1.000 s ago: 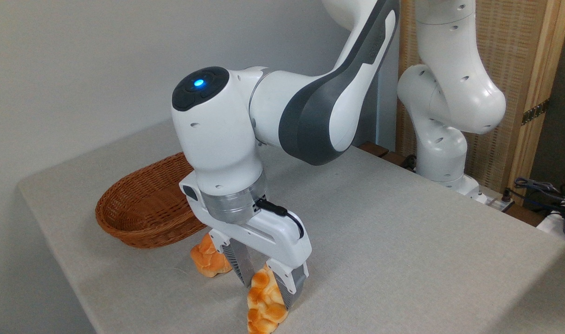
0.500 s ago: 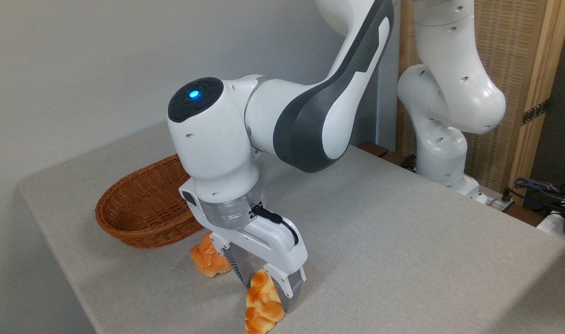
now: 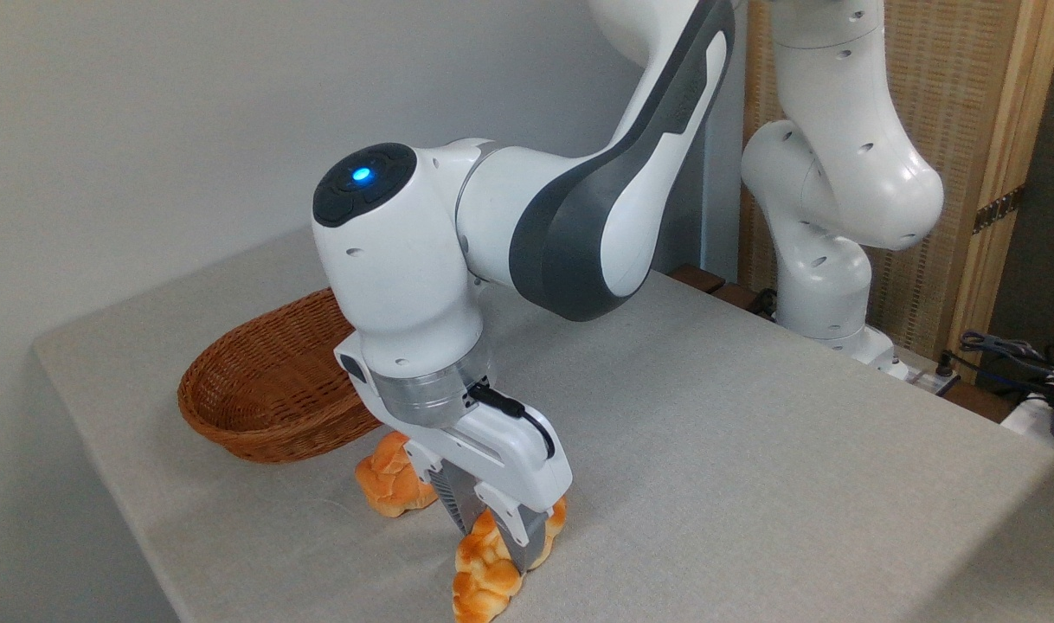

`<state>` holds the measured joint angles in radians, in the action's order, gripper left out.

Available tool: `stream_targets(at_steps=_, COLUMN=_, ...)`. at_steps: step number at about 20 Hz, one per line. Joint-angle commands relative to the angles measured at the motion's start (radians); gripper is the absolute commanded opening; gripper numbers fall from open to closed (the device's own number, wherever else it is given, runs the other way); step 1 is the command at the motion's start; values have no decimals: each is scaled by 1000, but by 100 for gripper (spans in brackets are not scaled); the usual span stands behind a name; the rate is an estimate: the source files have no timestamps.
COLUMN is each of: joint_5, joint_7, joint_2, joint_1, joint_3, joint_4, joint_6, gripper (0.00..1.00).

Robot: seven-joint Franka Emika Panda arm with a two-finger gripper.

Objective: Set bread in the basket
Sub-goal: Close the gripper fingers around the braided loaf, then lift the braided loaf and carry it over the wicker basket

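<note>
The bread [image 3: 479, 587], a long braided golden-orange loaf, lies on the grey table near its front edge. My gripper [image 3: 495, 538] points down over the loaf's far half, and its two fingers are closing around the bread. One end of the loaf shows below the fingers and a bump of it shows to their right. The basket [image 3: 259, 389], a shallow oval of reddish-brown wicker, stands empty at the left, behind the gripper. My wrist hides the basket's right end.
A small round knotted roll [image 3: 391, 484] sits between the basket and the gripper, just left of my fingers. The table's front edge [image 3: 159, 571] runs close to the loaf. The arm's base [image 3: 825, 285] and cables [image 3: 1012, 355] stand at the back right.
The fingers are drawing together around the loaf, which turned slightly and now shows to the right of them. The wrist came a little lower and to the left.
</note>
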<state>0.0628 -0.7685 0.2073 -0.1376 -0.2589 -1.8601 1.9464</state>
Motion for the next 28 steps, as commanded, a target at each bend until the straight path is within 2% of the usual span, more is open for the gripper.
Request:
stream_targets(at_steps=1, joint_5=-1, joint_7=-20, joint_2=-5, joint_1=-4, joint_3=-5, joint_4=7, joint_6=-14, gripper=36)
stream_targets(at_steps=6, joint_5=6, joint_7=-20, joint_2=-29, joint_1=-5, joint_3=0, joint_4=16, joint_6=-14, gripper=38)
stream_targets(at_steps=11, joint_5=107, joint_7=-11, joint_2=-57, joint_1=-7, joint_3=49, joint_4=82, joint_6=-20, gripper=40)
stream_targets(at_steps=14, joint_5=121, joint_7=-5, joint_2=-71, joint_1=-7, joint_3=108, joint_4=99, joint_6=-21, gripper=41)
stream_targets(at_steps=20, joint_5=248, joint_7=-3, joint_2=-69, joint_1=-8, joint_3=217, joint_4=125, joint_6=-20, gripper=41)
stream_targets(at_steps=21, joint_5=291, joint_7=14, joint_2=-68, joint_1=-8, joint_3=231, joint_4=128, joint_6=-18, gripper=46)
stream_targets(at_steps=22, joint_5=317, joint_7=43, joint_2=-65, joint_1=-8, joint_3=256, joint_4=128, joint_6=-8, gripper=72)
stream_targets(at_steps=23, joint_5=312, joint_7=73, joint_2=-63, joint_1=-8, joint_3=286, joint_4=128, joint_6=-1, gripper=86)
stream_targets(at_steps=25, joint_5=284, joint_7=92, joint_2=-58, joint_1=-8, joint_3=329, joint_4=128, joint_6=6, gripper=99)
stream_targets(at_steps=28, joint_5=281, joint_7=97, joint_2=-52, joint_1=-8, joint_3=368, joint_4=128, joint_6=6, gripper=100)
